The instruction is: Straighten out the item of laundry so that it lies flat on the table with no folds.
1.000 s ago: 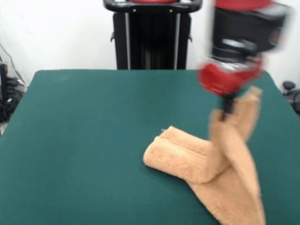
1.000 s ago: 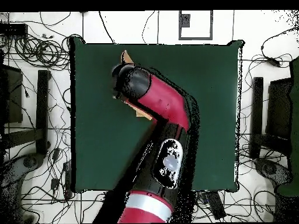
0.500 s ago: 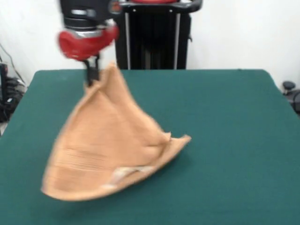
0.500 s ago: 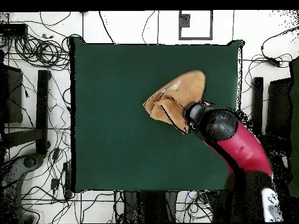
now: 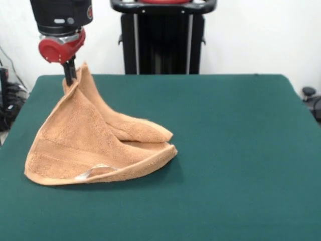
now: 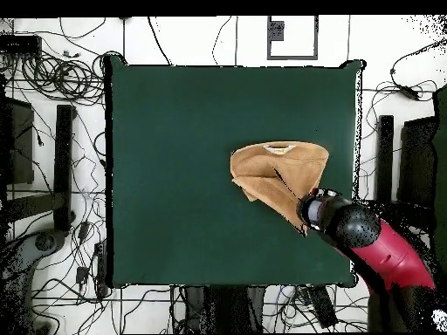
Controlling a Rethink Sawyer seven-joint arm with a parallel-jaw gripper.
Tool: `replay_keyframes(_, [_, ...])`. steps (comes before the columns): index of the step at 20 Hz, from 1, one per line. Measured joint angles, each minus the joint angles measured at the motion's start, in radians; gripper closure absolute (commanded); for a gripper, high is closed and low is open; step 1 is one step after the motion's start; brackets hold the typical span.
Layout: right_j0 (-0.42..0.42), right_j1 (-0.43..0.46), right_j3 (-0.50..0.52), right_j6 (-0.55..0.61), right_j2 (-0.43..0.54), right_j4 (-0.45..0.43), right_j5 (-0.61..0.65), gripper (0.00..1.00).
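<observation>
The fingers point(image 5: 69, 75) pinch one corner of the towel point(image 5: 90, 145) and hold it raised near a side edge of the desk point(image 5: 241, 150); from that corner the cloth slopes down and away toward the desk's middle, its lower part resting in a doubled fold on the felt. The towel's length runs from the pinched corner to the folded tip; any straightening pull would, I judge, have to go outward along that line, away from the fold.

Tan-orange towel point(image 5: 85, 143), dark green table point(image 5: 235, 150)

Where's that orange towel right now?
In the front view, the towel lies on the table's left part, one corner lifted by the end effector near the far-left edge.
</observation>
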Motion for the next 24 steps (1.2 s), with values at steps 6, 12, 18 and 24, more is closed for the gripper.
replay_keyframes(6, [-0.102,0.008,0.024,-0.014,0.116,-0.143,-0.025,1.00])
replay_keyframes(12, [-0.210,0.036,0.024,-0.014,0.217,-0.273,-0.026,1.00])
replay_keyframes(18, [-0.283,0.091,0.022,-0.014,0.270,-0.408,-0.071,1.00])
replay_keyframes(24, [-0.344,0.127,0.019,-0.014,0.327,-0.521,-0.096,1.00])
